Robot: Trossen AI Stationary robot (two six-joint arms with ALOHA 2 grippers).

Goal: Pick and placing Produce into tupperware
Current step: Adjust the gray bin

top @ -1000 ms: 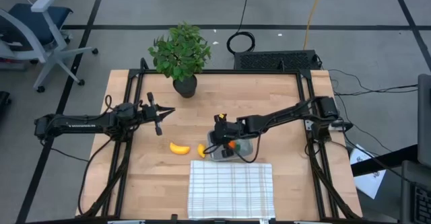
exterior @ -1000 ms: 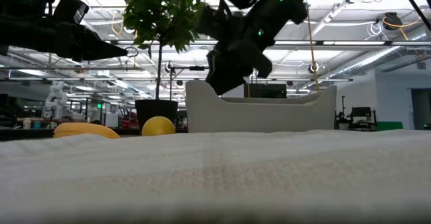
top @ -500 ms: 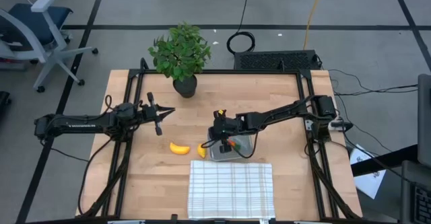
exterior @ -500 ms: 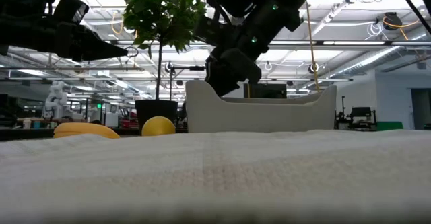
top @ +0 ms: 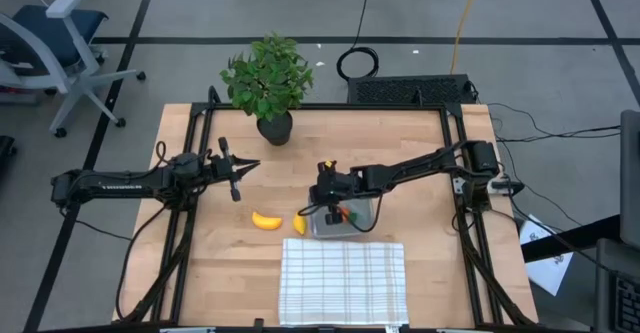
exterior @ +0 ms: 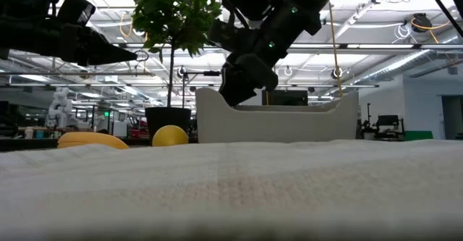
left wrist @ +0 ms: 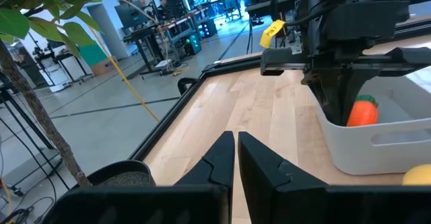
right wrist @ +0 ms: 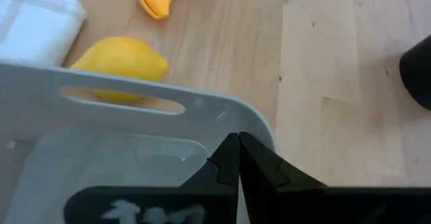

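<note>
Produce first: the carrot [top: 344,214] is already in the tub [top: 362,220], while the lemon [top: 299,223] sits just outside the tub's left wall and the banana [top: 265,220] lies a bit further left on the table [top: 410,153]. So two pcs are left to go.

Your right gripper [top: 326,202] hangs over the tub's left end w/ fingers pressed together and nothing held. In the right wrist view those closed tips [right wrist: 237,158] sit right over the tub's rim corner, w/ the lemon just past the wall.

Your left gripper [top: 238,174] waits well apart from the fruit, up near the plant pot [top: 275,129], fingers closed too and empty. The left wrist view shows them side by side w/ barely a slit between.

Risks from here, as I judge it:
- Tips are close to the rim. Drop or sweep toward the lemon w/o lifting first and you'll likely catch the wall and shove or tip the tub, maybe spill the carrot.
- The lemon sits tight against the wall, so there's little room for a finger on that side. Come at it along the wall, not across.
- It's round and may roll if nudged, poss. toward the cloth [top: 343,279].
- Open before descending; closed tips will just knock it away.
</note>
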